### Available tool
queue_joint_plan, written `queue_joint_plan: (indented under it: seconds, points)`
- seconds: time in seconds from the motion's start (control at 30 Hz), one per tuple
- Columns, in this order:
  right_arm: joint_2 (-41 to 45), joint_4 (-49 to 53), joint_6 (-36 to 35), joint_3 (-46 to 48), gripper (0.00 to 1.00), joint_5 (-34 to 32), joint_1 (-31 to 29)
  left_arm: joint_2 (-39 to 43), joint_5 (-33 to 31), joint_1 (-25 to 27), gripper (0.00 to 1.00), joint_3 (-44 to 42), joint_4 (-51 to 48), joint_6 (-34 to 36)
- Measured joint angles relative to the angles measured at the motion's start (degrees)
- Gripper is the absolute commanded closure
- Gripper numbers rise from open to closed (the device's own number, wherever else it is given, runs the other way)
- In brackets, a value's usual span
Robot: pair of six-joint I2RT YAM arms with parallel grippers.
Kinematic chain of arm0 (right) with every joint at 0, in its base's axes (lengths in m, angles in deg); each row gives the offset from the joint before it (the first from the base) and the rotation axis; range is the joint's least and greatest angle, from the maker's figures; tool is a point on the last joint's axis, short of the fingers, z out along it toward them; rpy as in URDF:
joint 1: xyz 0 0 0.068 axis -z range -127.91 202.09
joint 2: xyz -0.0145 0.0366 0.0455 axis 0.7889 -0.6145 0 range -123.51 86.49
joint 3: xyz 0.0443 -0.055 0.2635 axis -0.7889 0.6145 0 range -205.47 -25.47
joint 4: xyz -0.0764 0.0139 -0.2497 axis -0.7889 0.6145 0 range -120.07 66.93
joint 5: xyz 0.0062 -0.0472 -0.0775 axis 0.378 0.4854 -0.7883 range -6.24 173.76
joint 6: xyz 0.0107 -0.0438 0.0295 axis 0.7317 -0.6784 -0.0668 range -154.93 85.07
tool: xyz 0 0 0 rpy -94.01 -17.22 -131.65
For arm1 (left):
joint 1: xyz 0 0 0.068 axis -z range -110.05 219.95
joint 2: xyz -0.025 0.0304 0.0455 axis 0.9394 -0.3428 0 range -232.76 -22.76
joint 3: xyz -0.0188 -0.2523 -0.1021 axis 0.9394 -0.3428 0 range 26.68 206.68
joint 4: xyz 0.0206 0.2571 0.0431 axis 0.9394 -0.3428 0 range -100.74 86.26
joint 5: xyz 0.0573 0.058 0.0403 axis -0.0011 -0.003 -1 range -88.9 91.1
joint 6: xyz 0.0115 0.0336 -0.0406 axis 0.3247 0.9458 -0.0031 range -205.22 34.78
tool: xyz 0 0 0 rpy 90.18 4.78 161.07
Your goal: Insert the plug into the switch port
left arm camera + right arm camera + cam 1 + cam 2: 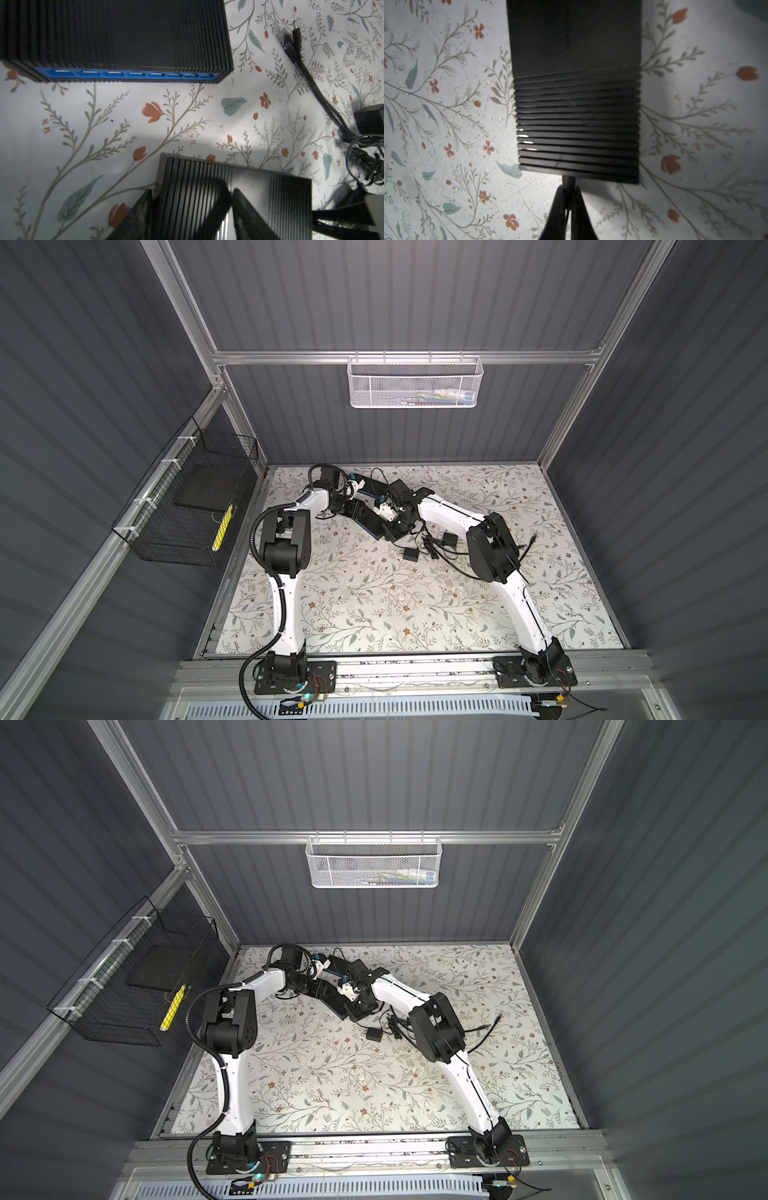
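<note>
A flat black ribbed switch (577, 93) lies on the floral table, also seen in both top views (368, 522) (334, 1000). My right gripper (569, 188) is shut on a thin black plug (568, 179), whose tip meets the switch's near short end. The switch port is hidden at that end face. My left gripper (192, 190) stands at the opposite end of the same switch (291, 197), jaws apart. One of its fingers (143, 209) is beside the switch's end and another (247, 209) lies over its top.
A second black switch (124, 37) with a blue port face (124, 74) lies just behind. Loose cable ends (295, 39), black adapters (410, 554) and tangled cable lie to the right. A white basket (413, 381) hangs on the back wall, a black wire basket (183, 506) on the left.
</note>
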Motion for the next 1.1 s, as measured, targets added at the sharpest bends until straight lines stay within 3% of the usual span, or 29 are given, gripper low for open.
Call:
queue_joint_plan:
  seconds: [1.1]
  points:
    - [-3.34,2.51,2.43,-5.07,0.94,5.2,1.57,-1.22,-0.46,0.87,0.41,2.14,0.42,2.54]
